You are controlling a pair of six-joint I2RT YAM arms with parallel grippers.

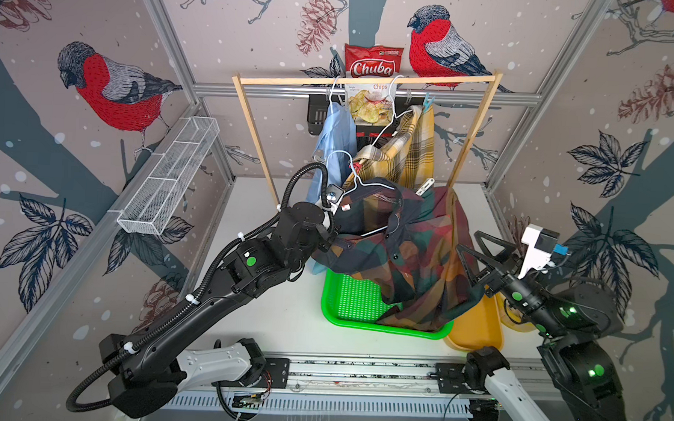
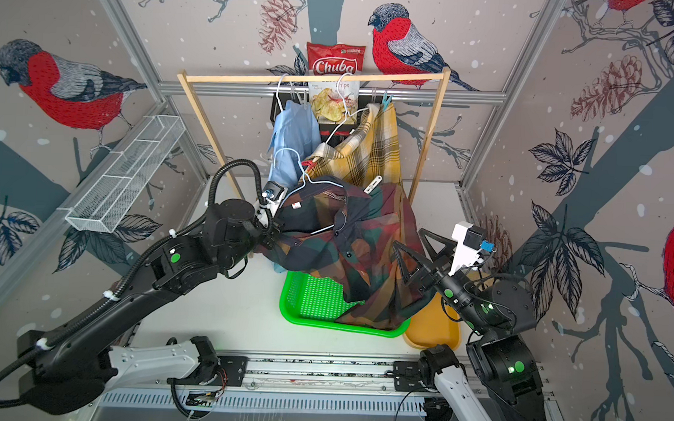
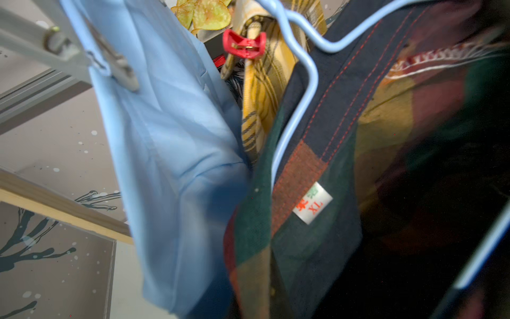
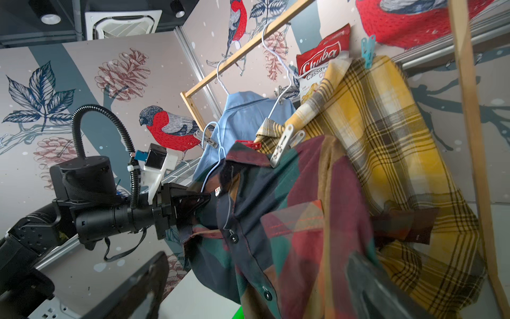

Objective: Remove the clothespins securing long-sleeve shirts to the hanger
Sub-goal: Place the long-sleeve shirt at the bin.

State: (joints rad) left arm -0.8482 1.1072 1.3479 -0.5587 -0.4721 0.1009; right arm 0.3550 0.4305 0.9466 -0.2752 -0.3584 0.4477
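- Plastic clothespin (image 4: 284, 146) on dark plaid shirt (image 4: 276, 221): light, springy; probably best squeezed at its tail.
- Left tool (image 4: 202, 199) clamps that shirt; right tool (image 1: 469, 242) gapes empty.

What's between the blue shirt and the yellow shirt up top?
A red chips bag shows between blue shirt and yellow shirt in both top views.

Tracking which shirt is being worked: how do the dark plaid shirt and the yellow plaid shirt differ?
The dark plaid shirt is on a hanger clear of the wooden rail; the yellow plaid shirt hangs from it. The left gripper is shut on the dark plaid shirt; nothing grips the yellow plaid shirt. Both are collared and carry clothespins.
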